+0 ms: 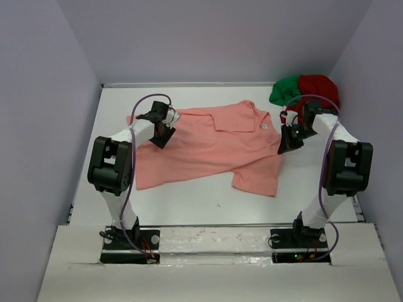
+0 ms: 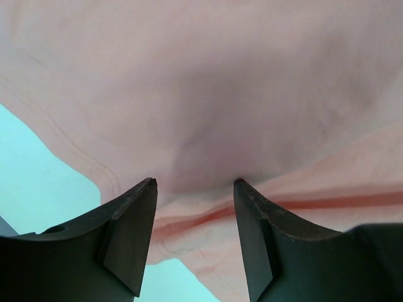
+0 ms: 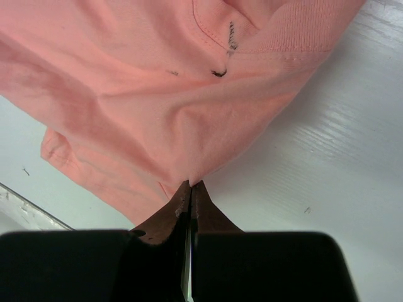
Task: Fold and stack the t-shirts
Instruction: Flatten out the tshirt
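Mid-frame in the top view, the pink shirt [image 1: 214,148] lies spread and rumpled on the table [image 1: 189,201], with the green shirt [image 1: 284,89] and red shirt [image 1: 320,88] bunched together in the upper right corner. The left gripper [image 2: 195,185] sits over the pink shirt's left part, jaws apart with cloth just off the tips. The right gripper [image 3: 191,185] is pinched tight on the pink shirt's right edge.

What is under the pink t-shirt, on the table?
Around the pink t-shirt the white table shows, with the green and red shirts near its upper right corner. Its own folded layers overlap near the front; anything beneath the cloth is covered and cannot be seen.
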Action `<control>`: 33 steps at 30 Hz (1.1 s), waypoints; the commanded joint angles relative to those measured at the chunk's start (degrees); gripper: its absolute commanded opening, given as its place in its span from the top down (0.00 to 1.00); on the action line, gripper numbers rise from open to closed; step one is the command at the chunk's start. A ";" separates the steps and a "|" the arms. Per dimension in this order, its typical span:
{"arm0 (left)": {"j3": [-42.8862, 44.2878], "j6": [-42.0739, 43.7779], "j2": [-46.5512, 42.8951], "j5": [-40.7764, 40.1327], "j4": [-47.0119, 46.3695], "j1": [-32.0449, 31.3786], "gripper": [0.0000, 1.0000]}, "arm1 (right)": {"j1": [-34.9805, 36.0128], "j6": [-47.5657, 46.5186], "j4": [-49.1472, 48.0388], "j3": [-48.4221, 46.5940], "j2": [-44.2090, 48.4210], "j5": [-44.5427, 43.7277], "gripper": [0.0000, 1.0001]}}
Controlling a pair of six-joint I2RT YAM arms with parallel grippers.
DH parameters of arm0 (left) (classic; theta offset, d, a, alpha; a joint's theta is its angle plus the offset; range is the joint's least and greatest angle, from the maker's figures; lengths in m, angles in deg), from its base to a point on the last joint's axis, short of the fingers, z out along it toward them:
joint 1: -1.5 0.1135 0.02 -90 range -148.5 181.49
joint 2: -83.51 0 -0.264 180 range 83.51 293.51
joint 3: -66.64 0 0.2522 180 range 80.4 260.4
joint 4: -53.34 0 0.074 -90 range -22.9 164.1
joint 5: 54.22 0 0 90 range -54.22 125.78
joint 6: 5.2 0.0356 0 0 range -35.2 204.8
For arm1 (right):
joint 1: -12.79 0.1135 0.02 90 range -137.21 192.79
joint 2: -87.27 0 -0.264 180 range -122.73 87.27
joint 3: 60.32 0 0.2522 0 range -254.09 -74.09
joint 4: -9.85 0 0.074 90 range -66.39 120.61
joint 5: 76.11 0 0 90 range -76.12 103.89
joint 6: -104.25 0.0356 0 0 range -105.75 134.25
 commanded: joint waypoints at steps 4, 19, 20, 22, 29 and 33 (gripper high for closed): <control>1.71 0.27 -3.19 -2.40 -0.26 -1.48 0.37 | -0.27 -0.38 0.86 -2.52 1.82 1.35 1.00; -6.47 3.00 -23.74 4.00 16.68 -0.95 0.45 | -0.27 0.85 -2.04 -6.30 0.77 5.21 1.00; -7.78 3.26 -24.54 4.36 18.96 -0.95 0.49 | -0.27 0.85 -1.95 -6.38 0.51 5.48 1.00; -9.10 4.31 -27.18 4.98 20.38 -1.04 0.56 | -0.27 0.59 -1.95 -6.39 0.51 5.74 1.00; -15.52 7.03 -29.21 9.00 25.22 -0.95 0.55 | -0.27 0.24 -2.22 -5.42 1.39 6.18 1.00; -17.28 9.94 -29.91 10.96 26.45 -1.04 0.55 | -0.27 0.32 -2.22 -4.98 1.39 6.10 1.00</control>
